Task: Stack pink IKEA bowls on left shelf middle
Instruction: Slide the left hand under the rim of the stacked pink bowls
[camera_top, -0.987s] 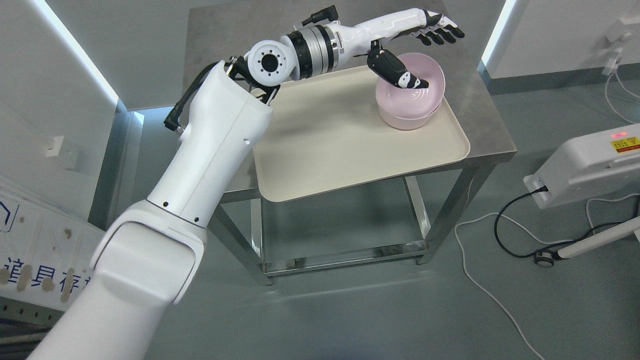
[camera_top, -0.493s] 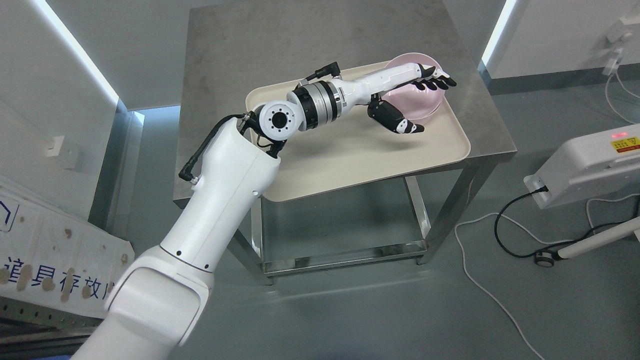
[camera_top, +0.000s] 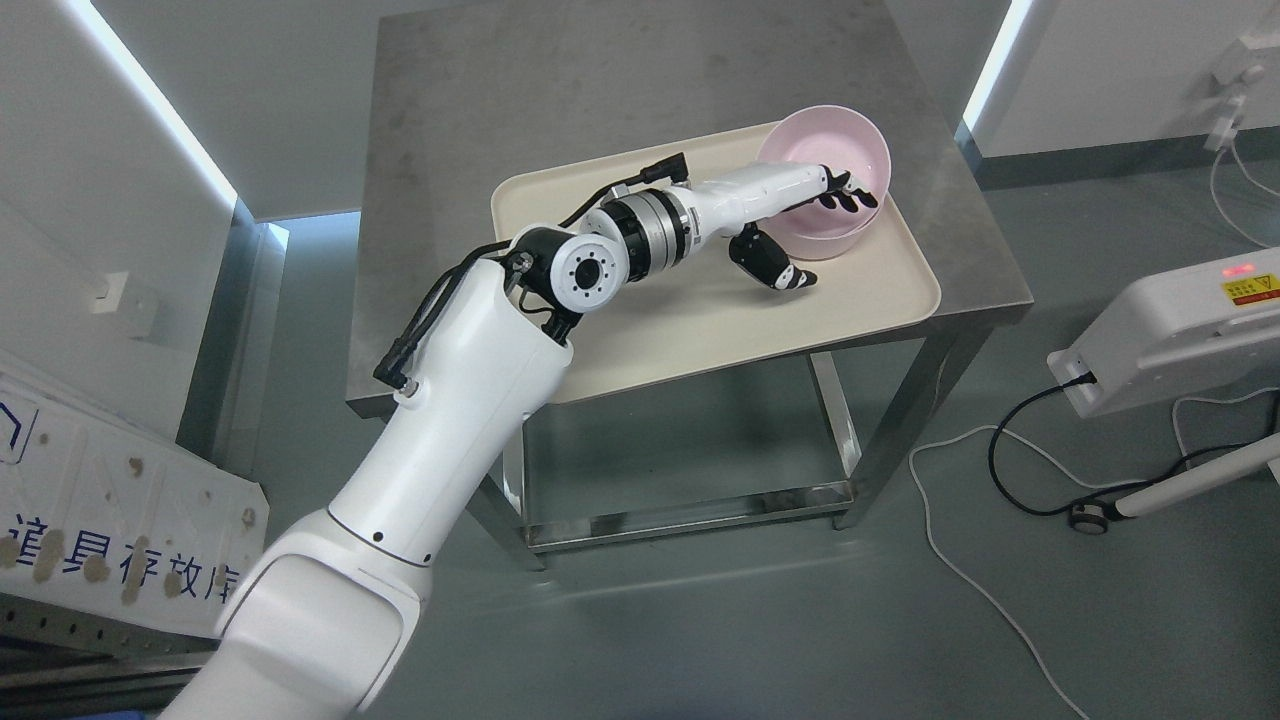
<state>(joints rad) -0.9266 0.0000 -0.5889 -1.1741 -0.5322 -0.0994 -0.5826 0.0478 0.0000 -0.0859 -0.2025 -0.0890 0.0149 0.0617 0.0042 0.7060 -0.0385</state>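
Note:
A pink bowl (camera_top: 840, 150) sits upright on the back right corner of a cream tray (camera_top: 700, 320). I cannot tell whether it is one bowl or a nested pair. My left arm reaches across the tray to it. My left hand (camera_top: 826, 240) straddles the bowl's near rim. Its black fingers (camera_top: 850, 197) dip inside the bowl, and the thumb (camera_top: 785, 272) hangs outside, low over the tray and a little off the wall. The hand looks open, not clamped on the rim. My right arm does not show.
The tray lies on a steel table (camera_top: 560, 100) and overhangs its front edge. A white machine (camera_top: 1170, 330) with a warning label stands at the right, with cables (camera_top: 960, 560) trailing over the floor. A printed white panel (camera_top: 100, 540) leans at the lower left.
My left arm has swung down and nearer. The thumb was above the bowl and is now outside it, with the fingers inside. The bowl has stayed as it was.

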